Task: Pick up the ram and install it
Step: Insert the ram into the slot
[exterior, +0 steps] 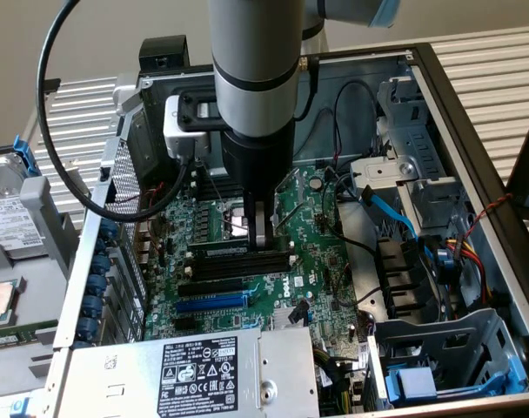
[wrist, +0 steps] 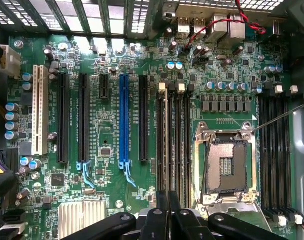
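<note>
gripper (exterior: 260, 237) (wrist: 167, 215): hanging straight down off the arm, parked right over the black memory slots (wrist: 184, 145) that sit just beside the CPU socket (wrist: 227, 160)

claw state: honestly can't tell whether it's apart, together or clamped on something; the tips sit low over the slots and neither view settles it

ram (exterior: 230, 251): best guess is the long thin strip standing on edge in the slot bank next to the CPU socket, directly under the gripper. In the wrist view it's only an edge-on dark line (wrist: 172, 150), so not 100% sure

CPU socket: open and bare, metal frame around it

blue slot (wrist: 124, 120): further from the CPU socket than the memory slots, with black slots either side

power supply (exterior: 199, 374): well away from the CPU socket, at the case edge past the blue slot
</note>
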`<action>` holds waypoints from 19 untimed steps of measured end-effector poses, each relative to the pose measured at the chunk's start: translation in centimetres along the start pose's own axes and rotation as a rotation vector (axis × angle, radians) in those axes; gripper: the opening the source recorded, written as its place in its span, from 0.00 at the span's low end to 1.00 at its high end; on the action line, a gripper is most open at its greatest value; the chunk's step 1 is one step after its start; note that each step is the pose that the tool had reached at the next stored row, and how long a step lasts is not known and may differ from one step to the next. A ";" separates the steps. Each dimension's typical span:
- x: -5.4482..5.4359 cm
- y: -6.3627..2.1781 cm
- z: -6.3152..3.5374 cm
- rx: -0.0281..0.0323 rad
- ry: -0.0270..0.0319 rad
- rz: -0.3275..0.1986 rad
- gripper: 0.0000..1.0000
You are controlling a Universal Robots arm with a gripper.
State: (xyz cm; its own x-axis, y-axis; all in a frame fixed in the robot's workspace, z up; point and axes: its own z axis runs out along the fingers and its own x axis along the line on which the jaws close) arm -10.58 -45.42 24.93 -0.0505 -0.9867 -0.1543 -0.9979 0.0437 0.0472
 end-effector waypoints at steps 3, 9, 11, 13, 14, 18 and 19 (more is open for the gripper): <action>0.0 0.01 0.26 0.0011 0.0002 0.000 0.12; 0.1 0.28 0.77 0.0040 0.0002 -0.001 0.12; 0.1 0.28 0.77 0.0038 0.0002 -0.001 0.12; 0.1 0.29 0.79 0.0039 0.0000 -0.001 0.12; 0.1 0.28 0.81 0.0039 0.0000 -0.001 0.12; 0.1 0.28 0.86 0.0036 0.0002 -0.003 0.12; 0.1 0.28 0.89 0.0036 0.0000 -0.004 0.12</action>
State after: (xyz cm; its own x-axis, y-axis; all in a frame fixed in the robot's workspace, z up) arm -10.91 -45.35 24.06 -0.0468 -0.9869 -0.1545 -0.9982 0.0406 0.0431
